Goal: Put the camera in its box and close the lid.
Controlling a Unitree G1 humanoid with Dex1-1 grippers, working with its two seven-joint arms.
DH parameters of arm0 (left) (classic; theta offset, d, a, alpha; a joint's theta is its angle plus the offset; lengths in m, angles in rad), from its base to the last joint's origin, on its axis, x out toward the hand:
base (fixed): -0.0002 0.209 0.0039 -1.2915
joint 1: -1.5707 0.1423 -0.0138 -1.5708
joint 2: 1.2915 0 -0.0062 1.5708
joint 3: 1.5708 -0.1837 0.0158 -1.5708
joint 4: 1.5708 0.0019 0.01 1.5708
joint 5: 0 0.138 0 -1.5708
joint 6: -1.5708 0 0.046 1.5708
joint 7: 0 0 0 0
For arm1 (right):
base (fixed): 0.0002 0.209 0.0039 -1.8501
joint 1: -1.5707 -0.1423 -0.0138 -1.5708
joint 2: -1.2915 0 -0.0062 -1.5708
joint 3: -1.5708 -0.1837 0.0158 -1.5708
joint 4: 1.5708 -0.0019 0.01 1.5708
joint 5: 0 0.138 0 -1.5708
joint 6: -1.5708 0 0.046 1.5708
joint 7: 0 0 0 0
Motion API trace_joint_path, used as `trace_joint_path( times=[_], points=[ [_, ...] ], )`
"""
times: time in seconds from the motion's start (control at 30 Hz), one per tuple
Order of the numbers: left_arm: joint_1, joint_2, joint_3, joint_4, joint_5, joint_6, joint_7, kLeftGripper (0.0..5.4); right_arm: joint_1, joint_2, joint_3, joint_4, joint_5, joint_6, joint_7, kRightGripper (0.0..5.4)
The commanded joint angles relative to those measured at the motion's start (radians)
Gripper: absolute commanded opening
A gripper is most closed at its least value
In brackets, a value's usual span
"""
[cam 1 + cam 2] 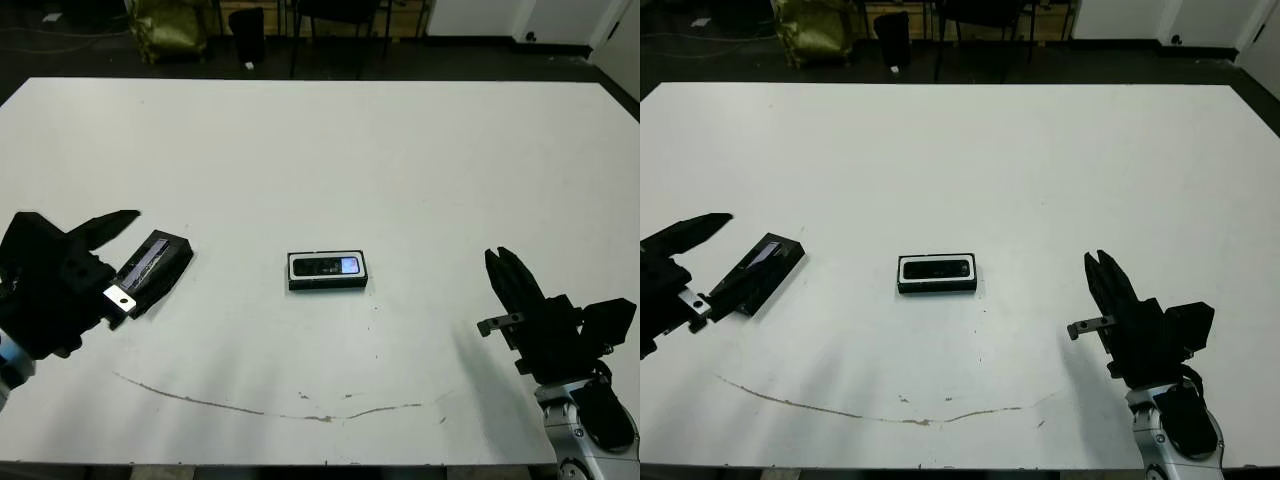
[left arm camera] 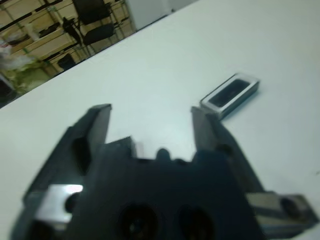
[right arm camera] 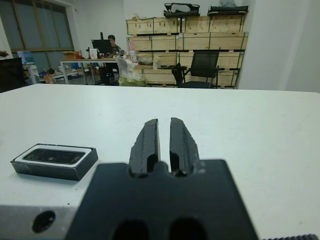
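The box (image 1: 328,284), a shallow black tray with a white lining, sits mid-table. The camera (image 1: 323,267) lies inside it, its bluish screen at the right end. The black lid (image 1: 153,264), with its shiny strip up, lies flat and askew on the table at the left. It is right beside my left gripper (image 2: 150,114), which is open with only bare table between its fingers (image 1: 108,226). The left wrist view shows the box (image 2: 231,92) and a corner of the lid. At the right, well clear of the box, my right gripper (image 3: 159,131) is shut and empty.
A thin brown scuff line (image 1: 270,409) runs across the table near its front edge. Chairs and a yellow-green bag (image 1: 168,25) stand beyond the far edge. A person (image 3: 111,42) sits at a distant desk.
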Motion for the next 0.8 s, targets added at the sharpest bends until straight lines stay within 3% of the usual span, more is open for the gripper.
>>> trace_joint_path(
  times=[0.03,0.07,0.3,0.5,0.57,0.8],
  points=[
    [0.008,0.035,-0.013,0.067,0.010,-0.035,-0.026,5.16,0.005,-0.008,-0.001,0.007,-0.001,0.017,0.001,0.00],
    [0.003,0.038,-0.014,0.080,0.006,-0.040,-0.029,5.38,0.005,-0.009,-0.001,0.007,0.000,0.020,0.002,0.00],
    [-0.042,0.026,-0.012,0.165,-0.026,0.009,0.014,5.38,0.010,-0.005,0.003,-0.015,-0.002,0.045,-0.017,0.00],
    [-0.104,-0.013,0.016,0.176,-0.156,0.248,0.099,5.38,0.009,-0.011,0.001,-0.015,0.000,0.042,-0.009,0.00],
    [-0.113,-0.017,0.014,0.190,-0.187,0.288,0.109,5.38,0.004,-0.005,0.000,0.007,0.002,0.014,0.001,0.00],
    [-0.149,-0.066,0.004,0.197,-0.249,0.401,0.203,5.38,0.016,-0.014,0.002,-0.041,-0.002,0.069,-0.024,0.00]
  ],
)
